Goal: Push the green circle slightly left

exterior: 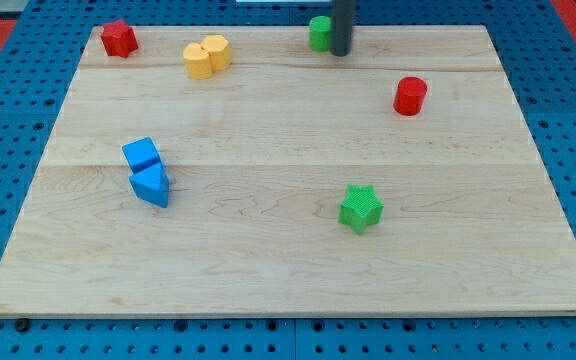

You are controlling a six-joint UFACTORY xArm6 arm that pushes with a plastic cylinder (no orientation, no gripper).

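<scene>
The green circle is a short green cylinder near the top edge of the wooden board, a little right of centre. My dark rod comes down from the view's top, and my tip rests on the board right against the circle's right side. The rod hides part of the circle's right edge.
A red star block sits at the top left corner. Two yellow blocks touch each other at the top. A red cylinder is at the right. A blue cube and blue triangle touch at the left. A green star lies lower centre.
</scene>
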